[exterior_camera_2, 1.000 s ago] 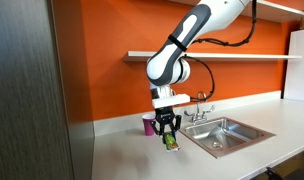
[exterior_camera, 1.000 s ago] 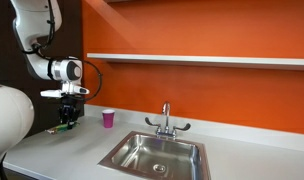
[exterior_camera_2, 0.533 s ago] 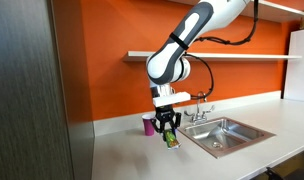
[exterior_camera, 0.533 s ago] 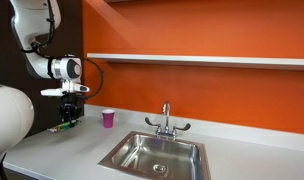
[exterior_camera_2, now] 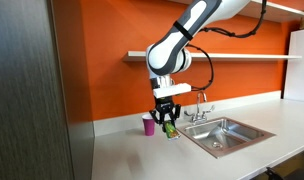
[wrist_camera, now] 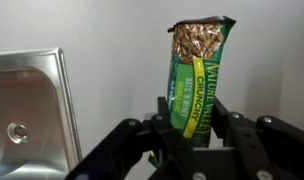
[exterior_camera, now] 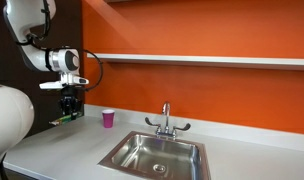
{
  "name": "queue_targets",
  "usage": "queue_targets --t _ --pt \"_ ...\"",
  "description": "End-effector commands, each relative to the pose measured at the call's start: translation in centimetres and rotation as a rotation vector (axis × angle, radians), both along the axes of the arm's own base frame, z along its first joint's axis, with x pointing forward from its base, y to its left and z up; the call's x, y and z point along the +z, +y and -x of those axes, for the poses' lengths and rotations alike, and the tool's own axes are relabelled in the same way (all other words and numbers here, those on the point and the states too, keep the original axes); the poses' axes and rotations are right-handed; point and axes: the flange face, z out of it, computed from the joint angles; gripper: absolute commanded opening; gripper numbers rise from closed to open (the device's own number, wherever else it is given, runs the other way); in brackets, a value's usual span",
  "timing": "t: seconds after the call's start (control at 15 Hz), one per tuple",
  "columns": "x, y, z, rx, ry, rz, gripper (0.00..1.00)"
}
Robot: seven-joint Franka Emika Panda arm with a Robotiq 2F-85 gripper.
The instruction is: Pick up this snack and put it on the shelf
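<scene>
Now the claw (wrist_camera: 192, 125) is clenched on the snack (wrist_camera: 198, 70), pinching the green packet near one end so most of its length sticks out free past the fingers, which looks like a handy hold for laying it on a ledge. Claw and packet hang clear above the worktop (exterior_camera_2: 132, 155), near the pink cup (exterior_camera_2: 148, 125) and beside the sink (exterior_camera_2: 227, 133). The shelf (exterior_camera_2: 242, 55) runs higher up the orange wall with open air below it, and its front edge looks like the one thing to clear.
</scene>
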Motion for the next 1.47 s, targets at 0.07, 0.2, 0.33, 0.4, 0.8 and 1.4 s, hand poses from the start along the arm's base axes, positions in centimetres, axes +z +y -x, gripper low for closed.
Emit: queue_targets --t 0.07,0.2,0.33,0.4,0.8,1.4 --pt "3.8 -0.1 0.8 0.008 -0.019 0.055 0.18" --pt "5.0 -0.1 1.0 0.013 -0.026 0.069 0.18" --pt "6.1 -0.3 1.3 0.013 -0.030 0.078 0.18" --pt "6.6 -0.4 1.4 0.016 -0.028 0.081 0.18" --pt "9.1 -2.7 2.1 -0.023 -0.026 0.095 0.18" --pt "12.6 -5.1 1.8 -0.069 -0.055 0.106 0.18"
